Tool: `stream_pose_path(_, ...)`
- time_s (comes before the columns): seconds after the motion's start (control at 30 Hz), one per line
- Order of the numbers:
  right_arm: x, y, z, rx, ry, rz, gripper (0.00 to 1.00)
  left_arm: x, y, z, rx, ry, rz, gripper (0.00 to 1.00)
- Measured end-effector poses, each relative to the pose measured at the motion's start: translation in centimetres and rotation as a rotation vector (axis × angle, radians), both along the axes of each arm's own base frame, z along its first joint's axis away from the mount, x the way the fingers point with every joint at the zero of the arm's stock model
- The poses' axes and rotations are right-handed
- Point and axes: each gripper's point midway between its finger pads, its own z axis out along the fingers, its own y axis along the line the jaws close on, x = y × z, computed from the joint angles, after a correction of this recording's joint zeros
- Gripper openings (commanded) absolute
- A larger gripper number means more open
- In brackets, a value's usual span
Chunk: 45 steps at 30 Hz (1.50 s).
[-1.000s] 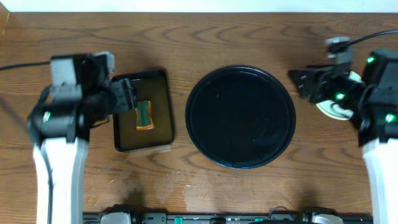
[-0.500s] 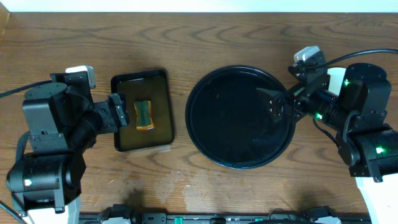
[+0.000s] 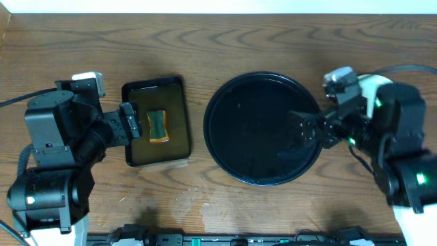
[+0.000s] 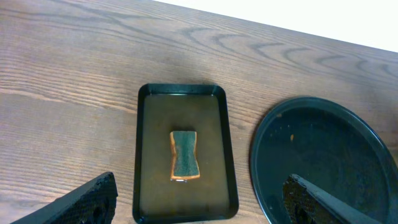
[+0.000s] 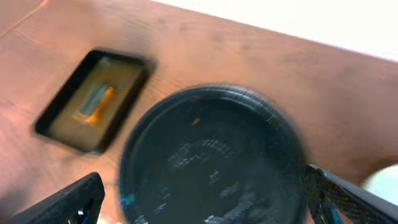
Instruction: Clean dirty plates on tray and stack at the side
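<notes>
**A:** We find the large round glossy black tray (image 3: 252, 137) bare, apart from faint specks on its floor.

**B:** Agreed. The small round pale plates (image 5: 384, 180) show only as a blurred pale edge on the brown wooden desk (image 3: 205, 41), just past the tray's right rim (we cannot count them).

**A:** And our arms?

**B:** The right end effector (image 5: 202, 186) hangs over the tray's right side, spread wide and holding nothing. The left end effector (image 4: 199, 190) is equally wide and empty, by the left edge of the small dark rectangular tray (image 4: 227, 155), where the green-and-orange sponge (image 4: 185, 155) lies.

**A:** So we judge the work nearly finished.

**B:** Yes. To finish well, we should raise the right arm straight up before withdrawing it, so that it clears the rim and never nudges the stack.
</notes>
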Motion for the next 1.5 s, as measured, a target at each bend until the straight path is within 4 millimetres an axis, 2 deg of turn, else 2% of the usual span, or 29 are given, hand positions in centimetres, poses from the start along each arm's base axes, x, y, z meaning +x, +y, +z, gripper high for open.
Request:
stream_pose_path(0.07,-0.5,-0.7,1.0,-0.022,-0.103,-0.017,0.99,0.0,0.0,0.0,0.0,0.001,0.0,0.87)
stream_pose_path(0.1,-0.9,-1.0,1.3,-0.029,-0.152,-0.024,0.99,0.0,0.0,0.0,0.0,0.002,0.0,0.93)
stream_pose_path(0.2,-2.5,-1.8,0.6,-0.047,-0.252,-0.04,0.99,0.0,0.0,0.0,0.003,0.001,-0.002,0.93)
stream_pose_path(0.23,-2.9,-2.0,0.0,-0.052,-0.263,-0.042,0.99,0.0,0.0,0.0,0.005,0.001,-0.004,0.94)
stream_pose_path(0.4,-4.8,-3.0,-6.6,-0.081,-0.271,-0.073,0.99,0.0,0.0,0.0,0.006,0.002,-0.005,0.94)
stream_pose_path(0.47,-5.2,-3.3,-8.6,-0.082,-0.294,-0.083,0.99,-0.1,0.0,-0.1,0.006,0.003,-0.005,0.94)
stream_pose_path(0.6,-5.6,-3.6,-11.2,-0.074,-0.376,-0.101,0.99,0.0,0.0,0.0,0.006,0.002,-0.005,0.94)
stream_pose_path(0.8,-5.8,-3.7,-13.6,-0.058,-0.45,-0.11,0.99,0.0,0.0,0.0,0.009,0.002,-0.007,0.94)
stream_pose_path(1.03,-5.0,-3.6,-14.5,-0.036,-0.534,-0.117,0.99,0.0,0.0,0.0,0.011,0.001,-0.009,0.94)
stream_pose_path(1.17,-4.7,-3.6,-13.8,-0.025,-0.587,-0.124,0.99,0.0,0.0,0.0,0.011,0.001,-0.009,0.95)
stream_pose_path(1.5,-4.6,-3.6,-14.3,-0.026,-0.582,-0.125,0.99,0.0,0.0,0.0,0.011,0.001,-0.009,0.95)
